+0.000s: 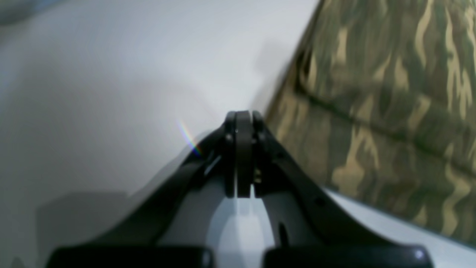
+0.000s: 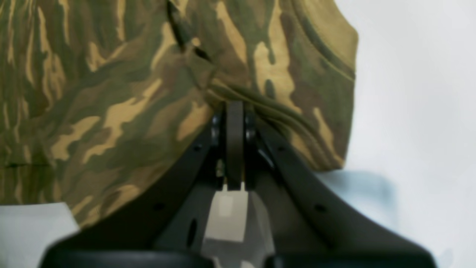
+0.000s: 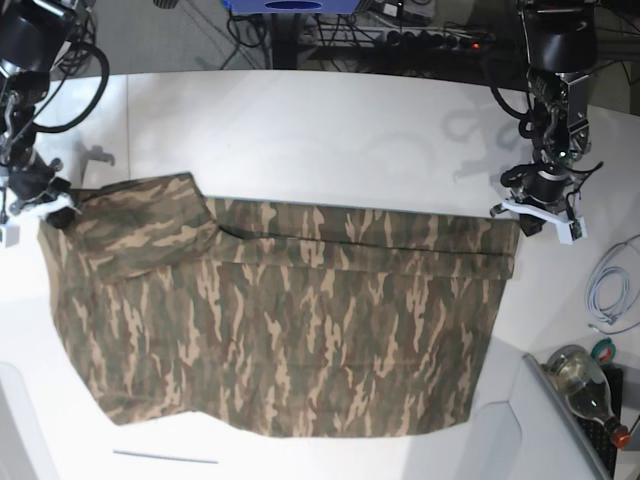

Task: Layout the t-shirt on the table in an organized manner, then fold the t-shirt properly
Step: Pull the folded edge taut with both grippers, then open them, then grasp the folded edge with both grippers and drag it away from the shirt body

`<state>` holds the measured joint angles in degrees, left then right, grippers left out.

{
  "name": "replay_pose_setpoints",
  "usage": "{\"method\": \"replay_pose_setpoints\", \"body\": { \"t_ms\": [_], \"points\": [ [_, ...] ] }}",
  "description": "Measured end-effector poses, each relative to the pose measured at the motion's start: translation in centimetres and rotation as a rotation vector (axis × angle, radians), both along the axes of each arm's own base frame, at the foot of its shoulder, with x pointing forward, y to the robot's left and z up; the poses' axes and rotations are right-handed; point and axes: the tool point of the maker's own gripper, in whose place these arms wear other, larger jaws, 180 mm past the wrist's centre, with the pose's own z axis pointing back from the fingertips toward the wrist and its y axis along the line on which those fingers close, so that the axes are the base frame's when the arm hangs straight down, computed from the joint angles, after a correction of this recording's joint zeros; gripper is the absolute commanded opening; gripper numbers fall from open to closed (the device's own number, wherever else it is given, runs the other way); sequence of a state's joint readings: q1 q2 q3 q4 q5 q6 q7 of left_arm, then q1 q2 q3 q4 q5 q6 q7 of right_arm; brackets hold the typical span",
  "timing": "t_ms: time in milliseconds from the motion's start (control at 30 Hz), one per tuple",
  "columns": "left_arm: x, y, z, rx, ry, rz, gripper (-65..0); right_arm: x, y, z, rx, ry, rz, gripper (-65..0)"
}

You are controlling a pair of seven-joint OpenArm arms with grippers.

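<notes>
The camouflage t-shirt point(image 3: 300, 320) lies spread wide on the white table point(image 3: 350, 130), with one sleeve reaching toward the left edge. At that sleeve's corner my right gripper point(image 3: 55, 207) is shut. In the right wrist view its tips point(image 2: 234, 106) pinch a bunched olive hem of the t-shirt point(image 2: 93, 93). My left gripper point(image 3: 535, 212) sits just off the shirt's upper right corner. In the left wrist view it point(image 1: 241, 115) is shut with nothing between its fingers, over the bare table point(image 1: 111, 74), and the t-shirt point(image 1: 390, 93) lies just to its right.
A glass bottle point(image 3: 585, 385) lies off the table's right side, and a coiled white cable lies on the table near that side. Cables and equipment point(image 3: 400, 35) crowd the floor behind the far edge. A thin dark line point(image 3: 165, 458) marks the table near the front left.
</notes>
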<state>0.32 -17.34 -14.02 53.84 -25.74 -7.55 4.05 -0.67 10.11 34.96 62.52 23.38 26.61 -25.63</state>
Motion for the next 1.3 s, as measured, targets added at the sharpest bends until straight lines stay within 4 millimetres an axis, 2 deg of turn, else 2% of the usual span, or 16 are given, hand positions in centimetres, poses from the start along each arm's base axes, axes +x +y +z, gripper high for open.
{"method": "replay_pose_setpoints", "body": {
  "t_ms": [100, 267, 400, 567, 700, 800, 867, 967, 1033, 1133, 1200, 1233, 1300],
  "points": [
    [0.4, -0.1, -0.7, -0.014, 0.018, 0.008, -65.0, 0.3, -0.1, -1.1, 0.037, 0.023, -0.021, -64.8],
    [0.0, 0.3, -1.5, 0.067, 0.056, -0.051, -65.0, -0.8, -0.4, -2.4, 0.048, 0.072, -0.026, -64.8],
    [-0.6, 0.2, -1.8, 0.082, 0.057, -0.058, -65.0, -2.2, -0.8, -2.9, 0.043, 0.083, -0.048, -64.8],
    [-1.2, 0.5, -1.8, 0.086, 0.05, -0.059, -65.0, -2.8, -1.0, -3.0, 0.039, 0.084, -0.061, -64.8],
    [-1.1, 0.7, -1.3, 0.079, 0.064, -0.046, -65.0, -3.5, -1.3, -2.3, -0.003, 0.094, -0.06, -64.1],
    [-1.2, 1.4, -0.2, 0.07, 0.034, 0.021, -65.0, -3.1, -0.8, 0.1, 0.02, -0.014, -0.111, -63.5],
    [-0.5, 1.7, 1.3, 0.076, -0.005, 0.03, -65.0, -2.6, -0.6, 1.9, 0.036, -0.088, -0.148, -58.1],
    [0.3, 2.7, 3.9, 0.088, -0.06, 0.044, -64.8, -2.6, -0.9, 3.6, 0.025, -0.132, -0.167, -42.6],
    [-0.4, 3.4, 4.6, 0.04, -0.068, 0.084, -49.7, -3.4, -1.1, 4.0, 0.019, -0.129, -0.177, -29.9],
    [-3.9, 4.6, 2.9, -0.08, -0.04, 0.19, -28.8, -4.8, -1.2, 3.4, 0.024, -0.101, -0.201, -16.2],
    [-6.1, 5.3, 1.3, -0.127, -0.001, 0.251, -20.6, -5.1, -1.0, 3.1, 0.031, -0.091, -0.203, -14.6],
    [-6.6, 5.3, 0.6, -0.134, 0.021, 0.253, -18.1, -5.1, -1.1, 3.1, 0.03, -0.092, -0.204, -14.9],
    [-5.9, 4.2, 0.0, -0.155, 0.026, 0.199, -16.9, -5.0, -1.2, 3.3, 0.026, -0.1, -0.207, -14.9]
  ]
}}
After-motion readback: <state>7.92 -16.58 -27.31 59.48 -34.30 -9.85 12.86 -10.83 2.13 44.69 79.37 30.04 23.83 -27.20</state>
